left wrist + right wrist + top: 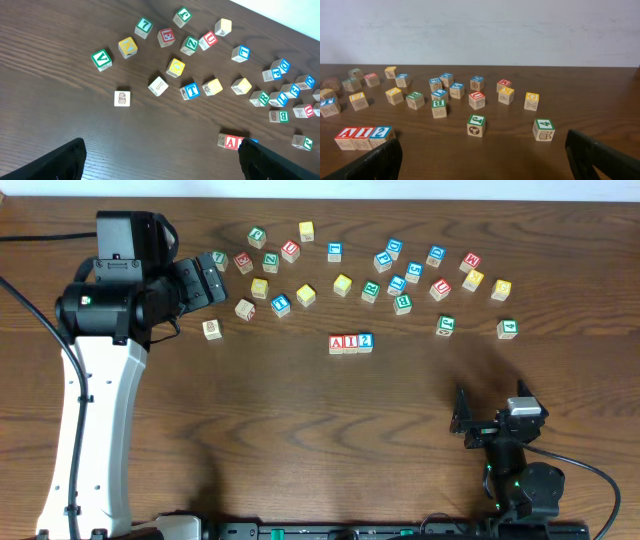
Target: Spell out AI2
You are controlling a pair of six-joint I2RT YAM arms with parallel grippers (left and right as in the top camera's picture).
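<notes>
Finding: the red-framed wooden cube lettered A point(337, 344), the red-framed wooden cube lettered I point(351, 344) and the blue-framed wooden cube numbered 2 point(365, 341) stand in one row at the centre of the overhead frame. Their faces are up, each touches its neighbour, and they run in that order from left to right.

The row lies below the loose scatter of lettered cubes point(397, 283) across the upper frame and apart from it, evidently so that it reads as a word of its own.

The left gripper point(161, 143) hangs at the upper left of the overhead frame, over the scatter's left end, jaws spread wide and holding nothing. The right gripper point(482, 136) sits low at the lower right, well apart from the row, likewise released and empty.

Judgement: the spelling appears complete, and neither arm is placed for a further pick.
</notes>
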